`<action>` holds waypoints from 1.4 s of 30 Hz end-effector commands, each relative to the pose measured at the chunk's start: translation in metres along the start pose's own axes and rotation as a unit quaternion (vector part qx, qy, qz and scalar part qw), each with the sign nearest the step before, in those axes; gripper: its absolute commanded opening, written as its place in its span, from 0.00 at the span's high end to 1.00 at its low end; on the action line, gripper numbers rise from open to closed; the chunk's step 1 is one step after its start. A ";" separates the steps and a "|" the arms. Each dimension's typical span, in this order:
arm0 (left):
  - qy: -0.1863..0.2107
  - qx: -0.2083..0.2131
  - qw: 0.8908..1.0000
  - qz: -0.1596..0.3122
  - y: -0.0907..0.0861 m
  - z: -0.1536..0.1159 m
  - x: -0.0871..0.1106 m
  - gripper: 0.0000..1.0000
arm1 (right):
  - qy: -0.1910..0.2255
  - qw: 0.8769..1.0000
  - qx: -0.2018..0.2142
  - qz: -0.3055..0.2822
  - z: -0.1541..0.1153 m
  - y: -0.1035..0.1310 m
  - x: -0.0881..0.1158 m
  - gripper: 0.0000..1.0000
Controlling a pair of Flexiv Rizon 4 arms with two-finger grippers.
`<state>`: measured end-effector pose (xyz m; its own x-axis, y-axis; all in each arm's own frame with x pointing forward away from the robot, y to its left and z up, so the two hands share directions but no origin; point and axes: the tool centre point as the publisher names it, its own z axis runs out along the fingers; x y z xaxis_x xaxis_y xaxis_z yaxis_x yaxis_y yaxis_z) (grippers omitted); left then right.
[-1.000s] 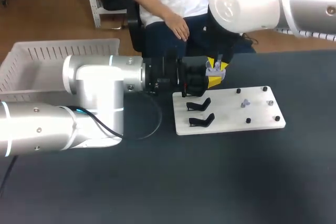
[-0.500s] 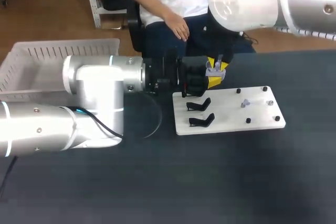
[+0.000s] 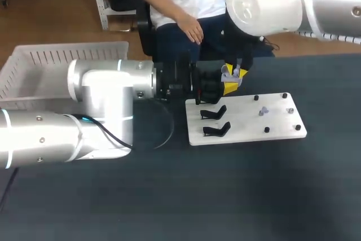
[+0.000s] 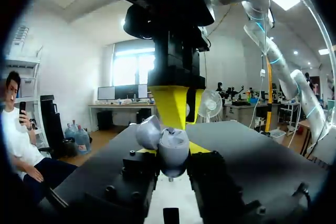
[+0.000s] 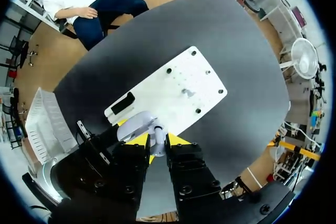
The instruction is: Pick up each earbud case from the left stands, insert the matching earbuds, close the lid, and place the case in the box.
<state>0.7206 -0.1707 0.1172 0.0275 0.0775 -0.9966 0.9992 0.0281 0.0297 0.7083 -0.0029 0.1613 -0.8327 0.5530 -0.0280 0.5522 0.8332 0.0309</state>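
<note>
Earbud case [image 4: 173,148], pale lavender and glossy, with rounded corners, is held in the air just past the far left corner of the white board [image 3: 242,122]. Its lid [image 4: 148,132] is hinged open and tipped back to one side, and the body faces up.

The left gripper [image 4: 172,156] reaches in level from the left and is clamped on the case, one yellow tip against each side of the body. The right gripper [image 5: 158,142] hangs straight down over the open case from the far right. Its tips are pinched on a small pale earbud [image 5: 158,131], which sits right at the mouth of the case, beside the lid.

Two black stands [image 3: 213,113] sit one behind the other on the left part of the board, neither holding a case. On the right part, a second earbud [image 3: 263,110] rests among small black pegs [image 3: 267,130].

A white slatted basket [image 3: 34,66] stands at the far left of the dark table [image 3: 225,196], well apart from the board.
</note>
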 end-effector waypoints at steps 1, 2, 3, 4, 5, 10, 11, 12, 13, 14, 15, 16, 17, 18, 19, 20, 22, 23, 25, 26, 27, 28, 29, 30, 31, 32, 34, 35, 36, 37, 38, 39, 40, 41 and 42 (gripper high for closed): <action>0.001 0.002 1.000 -0.001 0.002 0.000 -0.001 1.00 | -0.002 1.000 -0.002 0.002 0.002 -0.003 0.002 1.00; 0.001 0.002 1.000 -0.001 0.002 0.000 -0.001 1.00 | -0.002 1.000 -0.002 0.002 0.002 -0.003 0.002 1.00; 0.001 0.002 1.000 -0.001 0.002 0.000 -0.001 1.00 | -0.001 1.000 -0.002 0.002 0.003 -0.003 0.002 1.00; 0.001 0.002 1.000 -0.001 0.002 0.000 -0.001 1.00 | -0.001 1.000 -0.002 0.003 0.003 -0.003 0.002 1.00; 0.001 0.002 1.000 -0.001 0.002 0.000 -0.001 1.00 | 0.000 1.000 -0.003 0.004 0.003 -0.002 0.001 1.00; 0.001 0.002 1.000 -0.001 0.002 0.000 -0.001 1.00 | 0.004 1.000 -0.003 0.005 0.006 -0.001 0.000 1.00; 0.001 0.002 1.000 -0.001 0.002 0.000 -0.001 1.00 | 0.004 1.000 -0.002 0.005 0.006 -0.001 0.000 1.00; 0.001 0.002 1.000 -0.001 0.002 0.000 -0.001 1.00 | 0.004 1.000 -0.002 0.005 0.007 -0.001 0.000 1.00; 0.001 0.002 1.000 -0.001 0.002 0.000 -0.001 1.00 | 0.004 1.000 -0.002 0.005 0.007 -0.001 -0.001 1.00; 0.001 0.002 1.000 -0.001 0.002 0.000 -0.001 1.00 | 0.004 1.000 -0.002 0.006 0.008 -0.001 -0.001 1.00; 0.001 0.002 1.000 -0.001 0.002 0.000 -0.001 1.00 | 0.004 1.000 -0.002 0.006 0.008 -0.002 -0.002 1.00; 0.001 0.002 1.000 -0.001 0.002 0.000 -0.001 1.00 | 0.005 1.000 -0.002 0.007 0.008 -0.002 -0.002 1.00; 0.001 0.002 1.000 -0.001 0.002 0.000 -0.001 1.00 | 0.005 1.000 -0.002 0.008 0.008 -0.002 -0.003 1.00; 0.001 0.002 1.000 -0.001 0.002 0.000 -0.001 1.00 | 0.005 1.000 -0.002 0.008 0.008 -0.002 -0.003 1.00; 0.001 0.002 1.000 -0.001 0.002 0.000 -0.001 1.00 | 0.005 1.000 -0.001 0.009 0.008 -0.002 -0.003 1.00; 0.001 0.002 1.000 -0.001 0.002 0.000 -0.001 1.00 | 0.005 1.000 -0.001 0.009 0.008 -0.002 -0.004 1.00; 0.001 0.002 1.000 -0.001 0.002 0.000 -0.001 1.00 | 0.004 1.000 0.000 0.009 0.008 -0.002 -0.005 1.00; 0.001 0.002 1.000 -0.001 0.002 0.000 -0.001 1.00 | 0.004 1.000 0.000 0.010 0.008 -0.002 -0.005 1.00; 0.001 0.002 1.000 -0.001 0.002 0.000 -0.001 1.00 | 0.003 1.000 0.000 0.010 0.008 -0.002 -0.005 1.00; 0.001 0.002 1.000 -0.001 0.002 0.000 -0.001 1.00 | 0.003 1.000 0.000 0.010 0.008 -0.001 -0.005 1.00; 0.001 0.002 1.000 -0.001 0.002 0.000 -0.001 1.00 | 0.003 1.000 0.001 0.010 0.008 -0.001 -0.005 1.00; 0.001 0.002 1.000 -0.001 0.002 0.000 -0.001 1.00 | 0.003 1.000 0.000 0.010 0.008 -0.001 -0.005 0.85; 0.001 0.002 1.000 -0.001 0.002 0.000 -0.001 1.00 | 0.003 1.000 0.000 0.010 0.008 -0.001 -0.005 0.76; 0.001 0.002 1.000 -0.001 0.002 0.000 -0.001 1.00 | 0.003 1.000 0.000 0.010 0.008 -0.001 -0.005 0.73; 0.001 0.002 1.000 -0.001 0.002 0.000 -0.001 1.00 | 0.003 1.000 0.000 0.010 0.008 -0.001 -0.005 0.71; 0.001 0.002 1.000 -0.001 0.002 0.000 -0.001 1.00 | 0.002 1.000 0.000 0.010 0.008 -0.001 -0.005 0.70; 0.001 0.002 1.000 -0.001 0.002 0.000 -0.001 1.00 | 0.002 1.000 0.000 0.010 0.008 -0.002 -0.005 0.69; 0.001 0.002 1.000 -0.001 0.002 0.000 -0.001 1.00 | 0.001 1.000 0.001 0.011 0.008 -0.002 -0.005 0.67; 0.001 0.002 1.000 -0.001 0.002 0.000 -0.001 1.00 | 0.000 1.000 0.001 0.011 0.007 -0.002 -0.004 0.63; 0.001 0.002 1.000 -0.001 0.002 0.000 -0.001 1.00 | -0.001 1.000 0.001 0.011 0.007 -0.003 -0.003 0.60; 0.001 0.002 1.000 -0.001 0.002 0.000 -0.001 1.00 | -0.001 1.000 0.000 0.010 0.007 -0.003 -0.002 0.59; 0.001 0.002 1.000 -0.001 0.002 0.000 -0.001 1.00 | -0.001 1.000 -0.001 0.010 0.005 -0.003 0.000 0.57; 0.001 0.002 1.000 -0.001 0.002 0.000 -0.001 1.00 | -0.001 1.000 -0.002 0.010 0.004 -0.004 0.001 0.56; 0.001 0.002 1.000 -0.001 0.002 0.000 -0.001 1.00 | -0.002 1.000 -0.006 0.009 0.002 -0.005 0.002 0.55; 0.001 0.002 1.000 -0.001 0.002 0.000 -0.001 1.00 | -0.003 1.000 -0.010 0.009 0.000 -0.006 0.004 0.55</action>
<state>0.7215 -0.1703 0.1172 0.0275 0.0770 -0.9967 0.9991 0.0292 0.0299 0.7108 -0.0030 0.1577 -0.8252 0.5645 -0.0205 0.5637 0.8252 0.0345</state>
